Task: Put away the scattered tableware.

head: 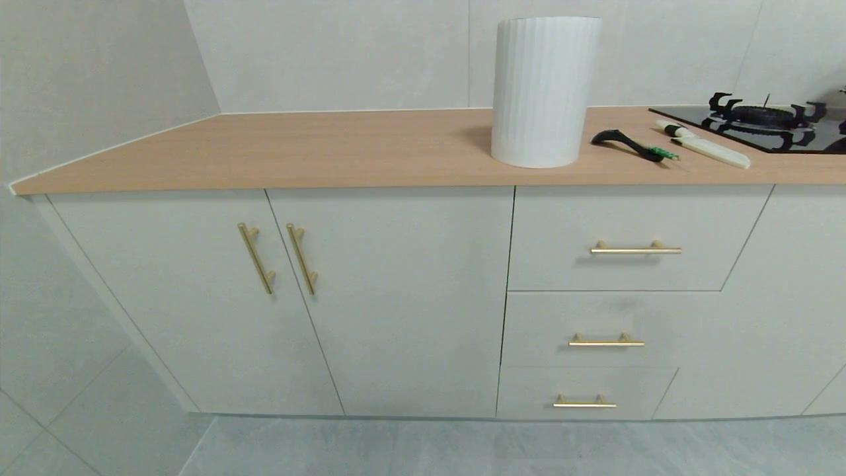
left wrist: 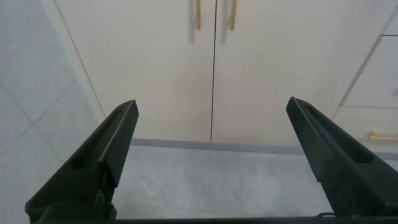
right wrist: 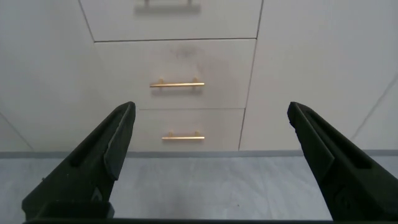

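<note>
Peeler (head: 633, 145), knife (head: 704, 151) beside canister (head: 542, 92) | left hand (left wrist: 211, 104), right hand (right wrist: 211, 107) wide open, empty

One wooden countertop (head: 297, 149) carried one white ribbed cylinder (head: 543, 92), one black peeler (head: 628, 144) and one white knife (head: 710, 151). There was one glass hob (head: 697, 116) with one burner grate (head: 760, 118) wholly in sight. The front had two cupboard doors (head: 172, 297), three drawers (head: 634, 225) and five gold bar handles (head: 636, 250): two upright, three level.

Beside white canister (head: 542, 92) lie black utensil (head: 631, 145) and knife (head: 704, 147)
</note>
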Tool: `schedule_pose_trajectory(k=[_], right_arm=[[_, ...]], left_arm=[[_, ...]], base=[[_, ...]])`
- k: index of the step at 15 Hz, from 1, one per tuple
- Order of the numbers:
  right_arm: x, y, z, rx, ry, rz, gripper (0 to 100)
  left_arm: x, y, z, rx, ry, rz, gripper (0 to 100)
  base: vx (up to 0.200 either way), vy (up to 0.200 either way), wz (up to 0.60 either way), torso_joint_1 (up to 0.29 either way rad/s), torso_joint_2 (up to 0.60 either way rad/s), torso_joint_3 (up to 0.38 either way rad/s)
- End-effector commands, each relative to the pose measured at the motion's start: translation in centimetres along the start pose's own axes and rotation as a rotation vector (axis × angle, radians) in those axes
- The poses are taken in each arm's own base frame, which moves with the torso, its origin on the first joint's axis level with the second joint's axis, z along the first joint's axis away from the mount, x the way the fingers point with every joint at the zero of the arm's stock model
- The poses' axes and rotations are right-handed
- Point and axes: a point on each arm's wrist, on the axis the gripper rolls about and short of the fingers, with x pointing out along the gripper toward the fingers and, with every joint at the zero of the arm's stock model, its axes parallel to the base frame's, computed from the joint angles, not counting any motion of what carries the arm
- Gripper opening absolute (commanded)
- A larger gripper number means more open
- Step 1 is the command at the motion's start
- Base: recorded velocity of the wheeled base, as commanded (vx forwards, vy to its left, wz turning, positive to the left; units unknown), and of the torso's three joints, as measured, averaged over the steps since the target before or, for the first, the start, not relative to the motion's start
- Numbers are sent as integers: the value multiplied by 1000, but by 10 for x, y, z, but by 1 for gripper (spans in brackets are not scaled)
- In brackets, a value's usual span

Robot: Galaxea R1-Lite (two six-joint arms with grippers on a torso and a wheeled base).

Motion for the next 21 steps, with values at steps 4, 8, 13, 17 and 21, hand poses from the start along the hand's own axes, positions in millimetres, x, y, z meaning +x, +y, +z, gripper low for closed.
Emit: schedule_pose_trajectory(k=[4,8,13,17,21], right_arm=[[0,0,0,0,2,-2,100],[0,0,0,-5,2,1,100],[-5,1,57,-3,-79,46,100],[66,6,118,-22,200,119,100],[183,18,117,-53,545,144,100]], left_arm=[[0,0,0,-2,0,0,100],[0,0,0,-2,1,0,100],[0,0,0,-2,1,0,100],[0,0,0,-2,0,0,100],[0,0,0,-2,1,0,100]], base=[[100,0,0,-1,-1,0],[0,0,0,0,0,0],[0,0,0,0,0,0],[0,0,0,0,0,0],[0,0,0,0,0,0]])
